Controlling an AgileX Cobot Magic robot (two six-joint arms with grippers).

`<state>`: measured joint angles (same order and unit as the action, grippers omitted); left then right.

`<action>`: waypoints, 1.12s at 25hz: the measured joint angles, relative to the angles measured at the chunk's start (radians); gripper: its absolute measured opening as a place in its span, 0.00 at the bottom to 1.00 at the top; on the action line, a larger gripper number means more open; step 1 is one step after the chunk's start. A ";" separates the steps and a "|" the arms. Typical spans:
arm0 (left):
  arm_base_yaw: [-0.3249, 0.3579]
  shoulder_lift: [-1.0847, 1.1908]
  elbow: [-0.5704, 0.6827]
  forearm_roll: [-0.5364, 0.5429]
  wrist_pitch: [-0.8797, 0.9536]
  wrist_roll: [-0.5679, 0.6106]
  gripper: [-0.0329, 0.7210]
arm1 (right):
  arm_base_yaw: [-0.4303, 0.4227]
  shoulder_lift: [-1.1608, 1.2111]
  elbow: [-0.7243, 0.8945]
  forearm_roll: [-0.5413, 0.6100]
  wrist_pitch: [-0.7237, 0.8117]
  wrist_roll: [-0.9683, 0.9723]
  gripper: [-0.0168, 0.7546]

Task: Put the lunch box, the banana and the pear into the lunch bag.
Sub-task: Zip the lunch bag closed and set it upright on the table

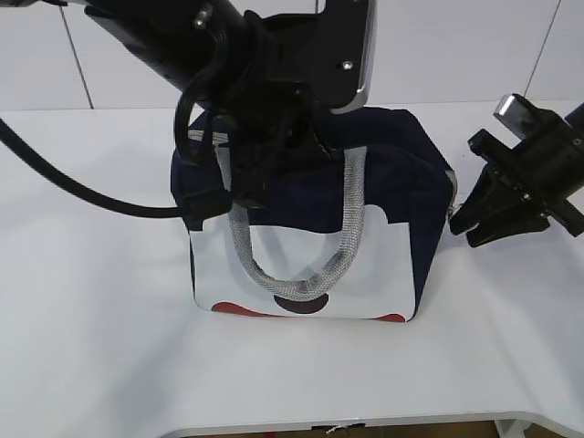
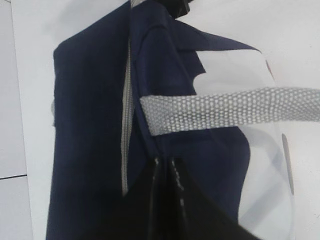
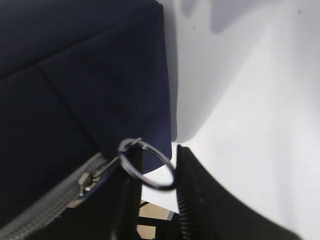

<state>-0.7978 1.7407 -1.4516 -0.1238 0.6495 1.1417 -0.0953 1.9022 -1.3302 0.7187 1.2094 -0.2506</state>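
Apparently unlabelled navy lunch bag [image 1: 401,192], ring pull [image 3: 150,167], no legible writing

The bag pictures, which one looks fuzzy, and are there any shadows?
Right wrist view: the ring pull is fairly sharp, but the dark right gripper up close is blurry, and soft grey shadows lie on the table. Left wrist view: the left gripper is a dark blur, the handle clear. Exterior view: evenly lit, faint shadow under the bag.
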 joint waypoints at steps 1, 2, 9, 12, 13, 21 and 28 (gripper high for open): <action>0.000 0.000 0.000 0.003 0.000 0.000 0.03 | -0.001 -0.006 0.000 0.000 -0.001 -0.010 0.35; 0.000 0.000 0.000 0.007 0.000 0.000 0.03 | -0.001 -0.018 0.000 -0.002 -0.001 -0.014 0.36; 0.000 0.000 0.000 0.016 0.000 0.000 0.03 | -0.001 -0.072 0.000 -0.002 -0.001 -0.020 0.39; 0.000 0.000 0.000 0.017 0.000 0.000 0.03 | -0.001 -0.100 0.000 -0.002 -0.001 -0.022 0.39; 0.000 0.000 0.000 0.017 0.002 0.000 0.03 | -0.001 -0.112 0.000 -0.002 -0.001 -0.022 0.39; 0.000 0.000 0.000 0.018 0.002 0.000 0.03 | -0.001 -0.160 0.000 -0.011 -0.001 -0.020 0.39; 0.000 0.000 0.000 0.018 0.004 0.000 0.03 | -0.001 -0.215 0.000 -0.081 0.001 -0.047 0.39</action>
<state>-0.7978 1.7407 -1.4516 -0.1059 0.6539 1.1417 -0.0960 1.6869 -1.3302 0.6373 1.2102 -0.2980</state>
